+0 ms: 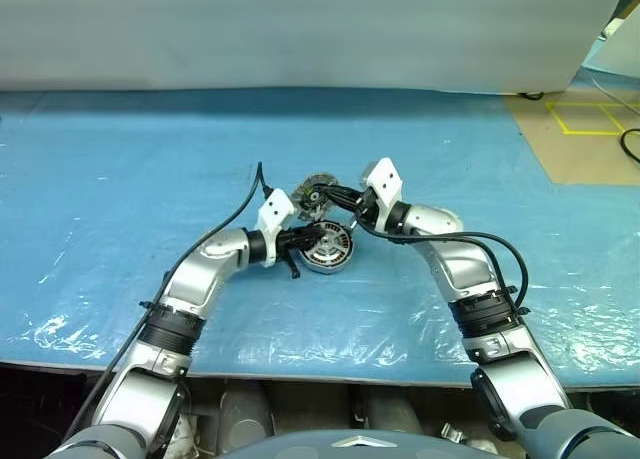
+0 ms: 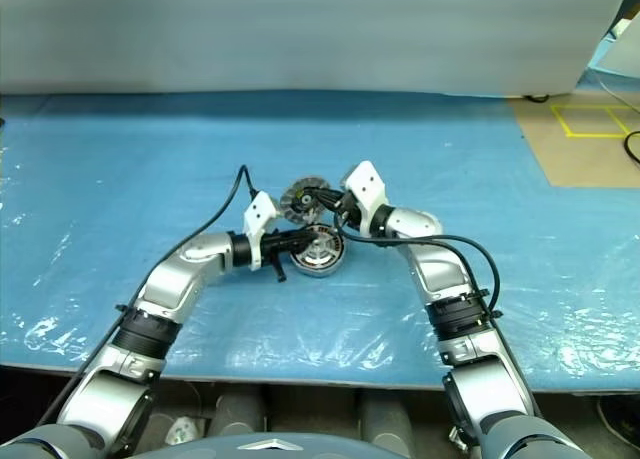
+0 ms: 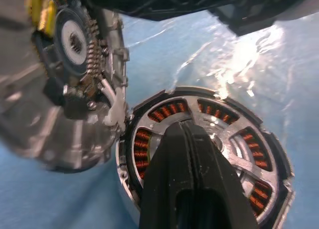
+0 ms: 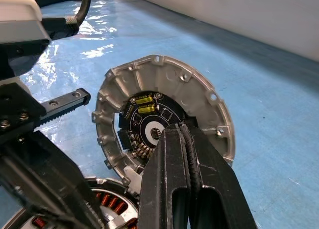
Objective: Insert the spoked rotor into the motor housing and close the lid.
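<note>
We are seeing both arms meeting over the middle of the blue plastic sheet (image 1: 120,179). The motor housing (image 1: 328,247) is lying flat there, with the left gripper (image 1: 312,237) reaching in from its left, fingers pressed together, their tip sitting over the housing's open top. The spoked rotor (image 3: 234,139) is already sitting inside it: silver spokes are crossing over the ring of copper-orange windings.

The lid (image 4: 164,114) is standing upright at the far edge of the housing, touching it. Its inner face is showing ribbed silver metal around a dark round board with small yellow parts. The right gripper (image 1: 318,195) is coming in from the right with its fingers closed together, the tip resting at the dark centre of the lid's inner face; we cannot tell whether it is pinching anything.

A black cable (image 1: 240,214) is trailing from the left wrist across the sheet. The left fingers are lying between the raised lid and the housing's open top.
</note>
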### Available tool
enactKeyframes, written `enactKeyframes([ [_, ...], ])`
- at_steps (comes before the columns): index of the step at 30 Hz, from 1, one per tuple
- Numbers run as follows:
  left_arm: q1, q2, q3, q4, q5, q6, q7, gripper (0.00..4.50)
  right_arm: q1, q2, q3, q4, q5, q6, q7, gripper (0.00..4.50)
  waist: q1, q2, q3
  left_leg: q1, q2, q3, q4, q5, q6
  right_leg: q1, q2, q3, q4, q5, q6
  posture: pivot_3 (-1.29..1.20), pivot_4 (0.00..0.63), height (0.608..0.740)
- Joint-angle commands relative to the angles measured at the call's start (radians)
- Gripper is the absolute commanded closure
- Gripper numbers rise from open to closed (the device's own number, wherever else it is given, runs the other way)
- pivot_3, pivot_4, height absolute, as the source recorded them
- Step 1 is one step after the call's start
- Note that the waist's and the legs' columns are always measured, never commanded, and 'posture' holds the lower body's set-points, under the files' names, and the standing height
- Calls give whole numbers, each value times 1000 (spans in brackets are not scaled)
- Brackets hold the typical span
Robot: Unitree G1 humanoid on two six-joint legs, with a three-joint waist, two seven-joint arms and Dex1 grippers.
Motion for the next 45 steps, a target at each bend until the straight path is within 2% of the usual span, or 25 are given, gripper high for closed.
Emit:
enactKeyframes([
  [1,4,27,85,-96,-91,-11,-39,4481,2,-11,-18,-58,35,-11,34,4500,0,0,0,0,0,0,0,0,0,0,0,0,0,0,0,0,150,740],
  [9,16,99,219,-148,-234,22,-82,4481,42,-62,-22,-123,90,27,126,4500,0,0,0,0,0,0,0,0,0,0,0,0,0,0,-1,0,150,740],
  [13,-61,110,282,-8,-195,-86,-49,4481,99,-108,-12,-196,118,70,174,4500,5,0,0,0,0,0,0,0,0,0,0,0,0,0,-1,0,150,740],
  [17,-158,108,276,193,-98,-213,7,4481,157,-154,-4,-279,156,142,213,4500,10,0,0,1,0,0,1,0,0,1,0,0,-1,0,0,0,150,740],
  [25,-359,16,215,543,-11,-400,-56,4481,222,-215,-7,-372,152,201,203,4500,23,-1,0,0,0,0,2,0,0,1,0,0,0,2,3,0,150,740],
  [34,-541,-80,202,864,20,-473,-209,4481,283,-235,-20,-446,152,229,144,4500,30,-1,1,0,-1,-1,2,0,0,1,0,1,0,2,4,0,150,740],
  [39,-583,-103,183,956,52,-466,-300,4481,320,-249,-38,-491,166,254,116,4500,35,-2,1,0,-1,-2,2,0,0,1,0,1,0,3,4,0,150,740],
  [45,-583,-157,185,931,31,-431,-413,4481,338,-262,-53,-509,178,266,99,4500,49,-2,1,0,-2,-2,2,0,0,2,-1,1,0,3,4,0,150,740],
])
